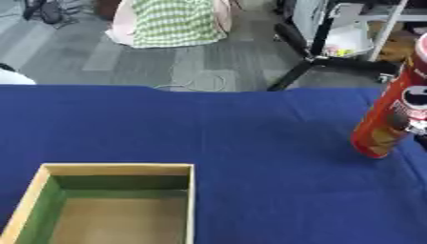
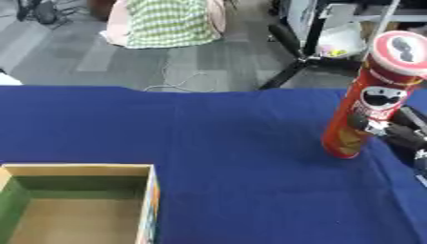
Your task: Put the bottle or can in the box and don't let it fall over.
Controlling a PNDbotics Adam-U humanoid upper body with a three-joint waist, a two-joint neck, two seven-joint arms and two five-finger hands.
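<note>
one red can (image 2: 367, 100), one open box (image 1: 116, 205), one blue table (image 1: 233, 124).

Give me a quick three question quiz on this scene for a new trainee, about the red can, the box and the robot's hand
1. True or false: the red can already stands inside the box.
2. Which hand has fingers on the can? A: left. B: right.
3. Fill in: the box lies toward the table's near-____ side, as the robot sees it.

Key
1. False: the can is out on the blue tablecloth, tilted, its top leaning right.
2. B: the right hand, fingers curled at the can's right side; the left hand is not in view.
3. Left.
</note>
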